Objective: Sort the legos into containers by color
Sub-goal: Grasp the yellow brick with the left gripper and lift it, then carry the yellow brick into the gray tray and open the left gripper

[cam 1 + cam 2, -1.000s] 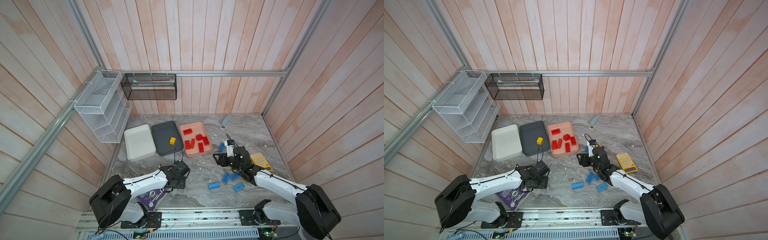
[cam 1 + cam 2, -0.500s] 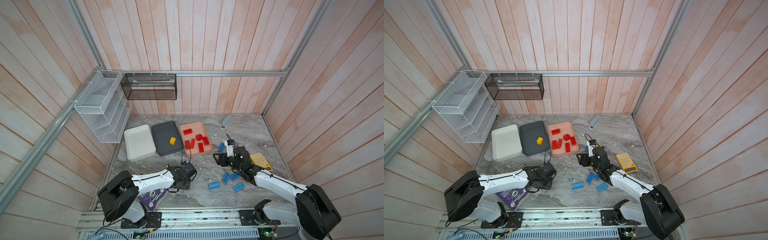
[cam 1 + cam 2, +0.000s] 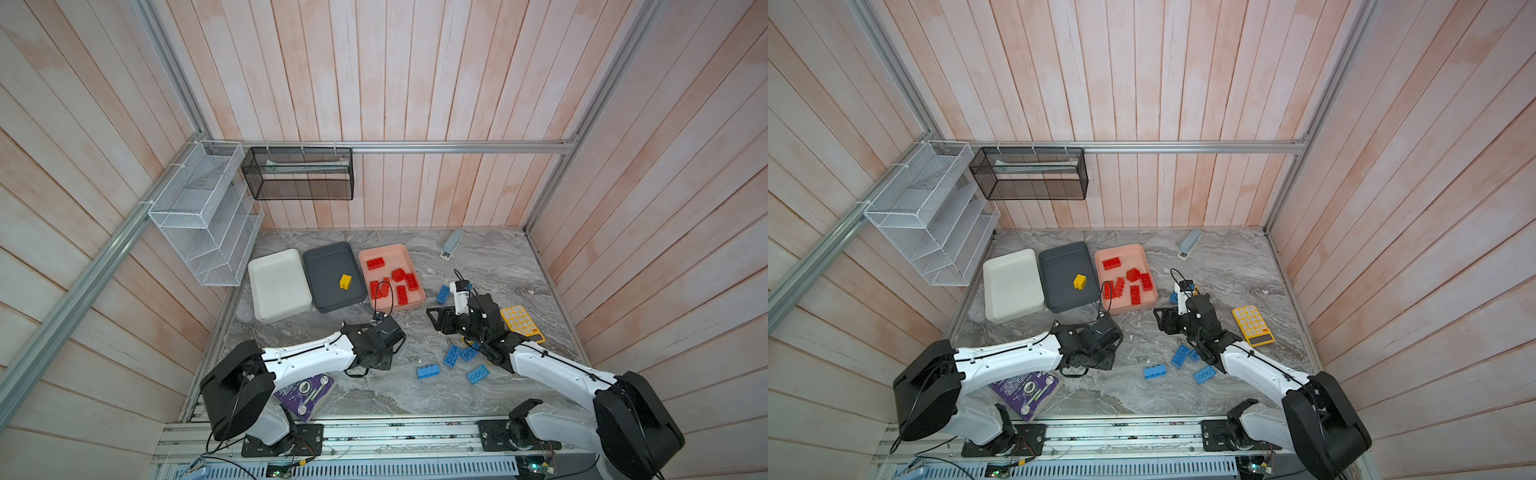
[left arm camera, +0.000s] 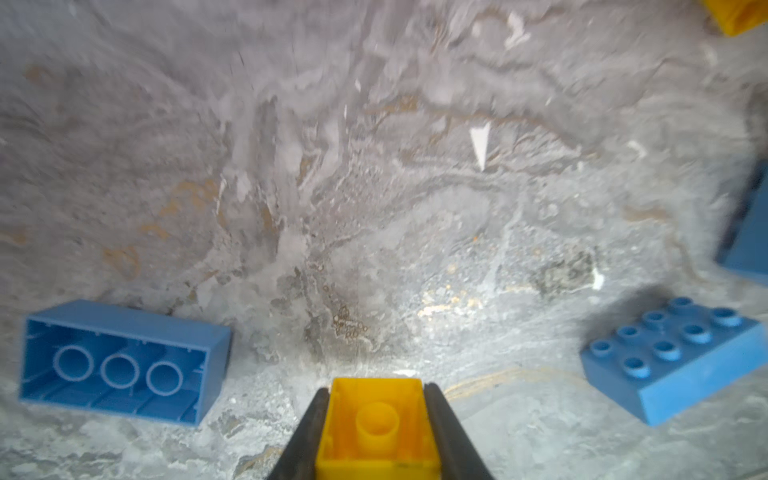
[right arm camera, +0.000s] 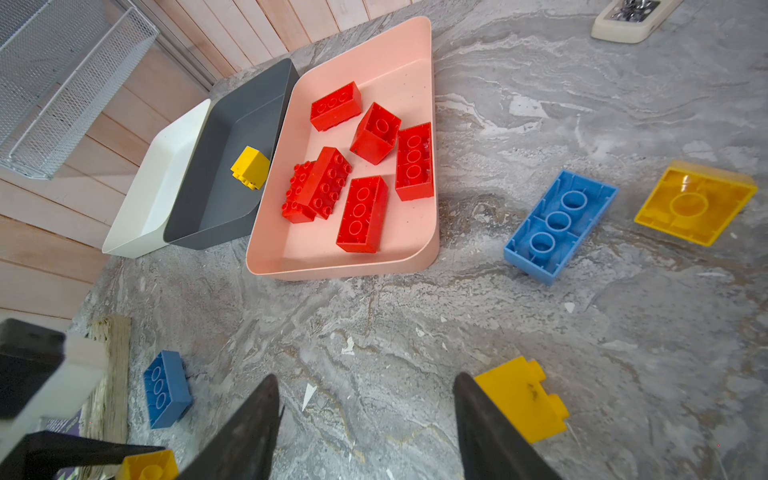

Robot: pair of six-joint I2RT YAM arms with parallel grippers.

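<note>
Where the left gripper (image 4: 376,390) sits: near the pink tray (image 3: 397,254), clamped on a yellow brick (image 4: 377,434).
Right gripper (image 5: 365,399): jaws apart, empty, near that tray.

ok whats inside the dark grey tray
A single yellow brick lies in the dark grey tray, nothing else visible. Its near wall may hide a sliver of floor.

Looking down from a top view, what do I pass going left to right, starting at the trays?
white tray → dark grey tray → pink tray → yellow calculator
</note>
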